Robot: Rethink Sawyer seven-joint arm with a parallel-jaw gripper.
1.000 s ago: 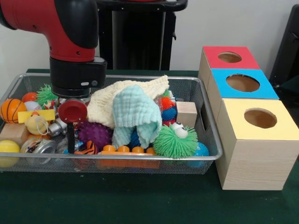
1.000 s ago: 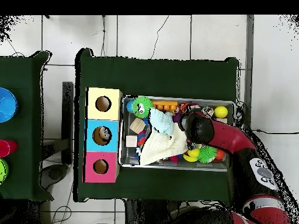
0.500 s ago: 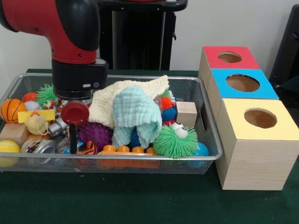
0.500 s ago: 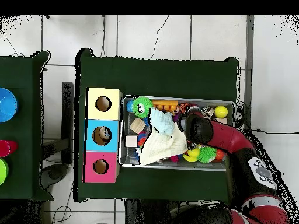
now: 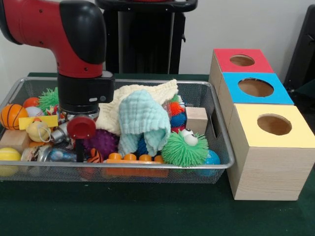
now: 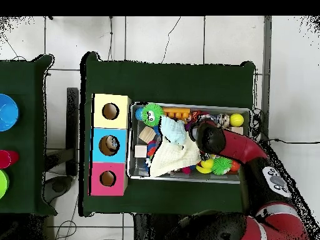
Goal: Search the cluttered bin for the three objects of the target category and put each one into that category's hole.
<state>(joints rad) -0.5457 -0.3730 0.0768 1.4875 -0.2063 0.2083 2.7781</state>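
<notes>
The gripper (image 5: 78, 142), its grasp state hidden, is down in the bin just left of the tiger-striped ball (image 5: 93, 156) and the purple spiky ball (image 5: 102, 140).

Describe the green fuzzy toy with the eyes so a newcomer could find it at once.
Start at the wire bin and go to its front corner nearest the yellow box. The green toy sits there against the front rim, beside the pale blue cloth. It is the only spiky ball with googly eyes.
</notes>
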